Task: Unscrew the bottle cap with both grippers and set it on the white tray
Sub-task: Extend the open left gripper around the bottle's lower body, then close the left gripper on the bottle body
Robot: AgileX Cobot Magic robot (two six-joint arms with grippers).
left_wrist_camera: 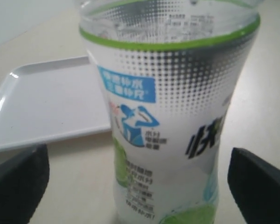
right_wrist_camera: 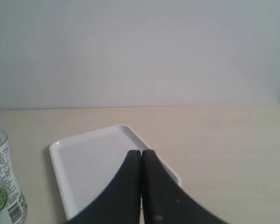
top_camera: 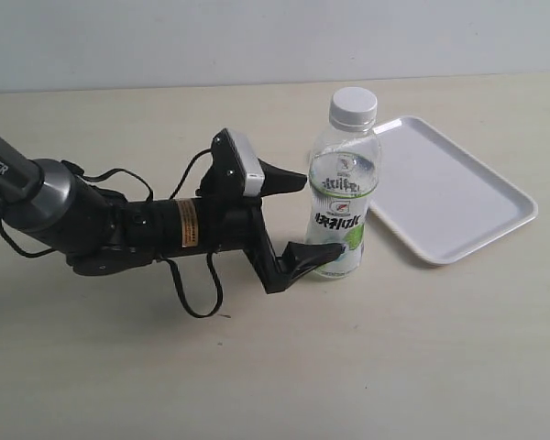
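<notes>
Standing on the bench (top_camera: 394,357), the bottle (top_camera: 344,202), cap (top_camera: 354,105) on, sits inside the left claw (top_camera: 304,214), jaws apart. The right claw (right_wrist_camera: 141,158) is closed, empty, facing the tray (right_wrist_camera: 91,163).

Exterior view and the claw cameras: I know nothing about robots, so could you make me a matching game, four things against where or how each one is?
Things:
1. bottle cap
2. white tray
3. left gripper
4. right gripper

Place or state:
A. shut, holding nothing
B. on top of the bottle
C. open, one finger on either side of the bottle
D. flat on the table, beside the bottle

Pairs: 1-B, 2-D, 3-C, 4-A.
</notes>
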